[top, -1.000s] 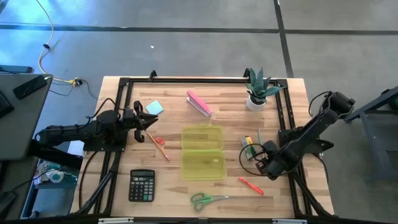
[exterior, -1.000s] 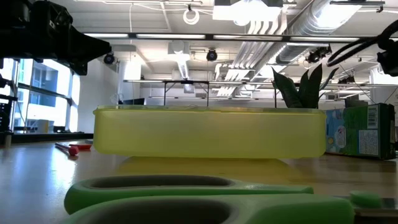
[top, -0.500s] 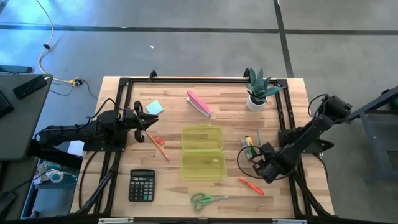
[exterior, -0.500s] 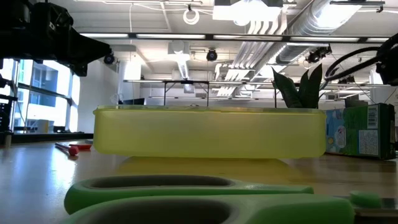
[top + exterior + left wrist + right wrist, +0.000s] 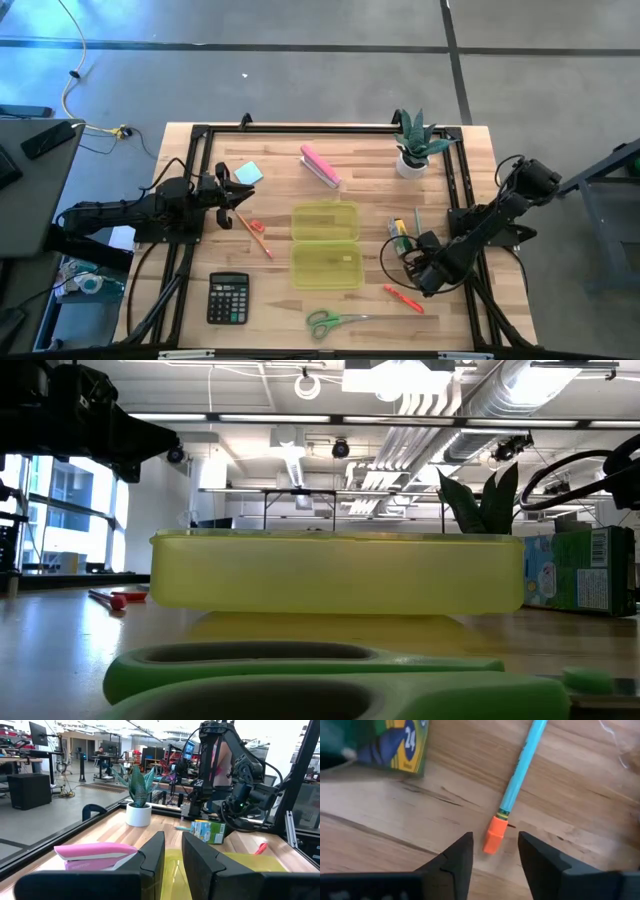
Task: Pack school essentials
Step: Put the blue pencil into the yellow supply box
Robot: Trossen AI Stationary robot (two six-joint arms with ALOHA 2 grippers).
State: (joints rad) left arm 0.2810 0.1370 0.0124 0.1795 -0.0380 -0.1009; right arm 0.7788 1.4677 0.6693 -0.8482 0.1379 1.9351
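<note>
The open yellow-green case (image 5: 325, 243) lies mid-table and fills the low view (image 5: 336, 572). My right gripper (image 5: 422, 272) (image 5: 494, 857) is open, its fingers on either side of the orange eraser end (image 5: 492, 841) of a teal pencil (image 5: 417, 222), above it. The crayon box (image 5: 400, 232) (image 5: 395, 745) lies beside the pencil. An orange-red pen (image 5: 404, 298) and the green-handled scissors (image 5: 335, 321) (image 5: 300, 680) lie nearer the near edge. My left gripper (image 5: 230, 190) (image 5: 172, 855) waits slightly open by the light-blue note pad (image 5: 248, 173), with a pencil (image 5: 253, 232) close by.
A black calculator (image 5: 228, 297) lies near-left and a pink block (image 5: 320, 166) (image 5: 95, 852) far of the case. A potted plant (image 5: 415, 145) stands at the far right. Black frame rails (image 5: 180, 260) run along both table sides. Bare wood lies left of the case.
My right gripper has come down a little toward the table, with its fingers closing. The left arm and all the objects have kept still.
</note>
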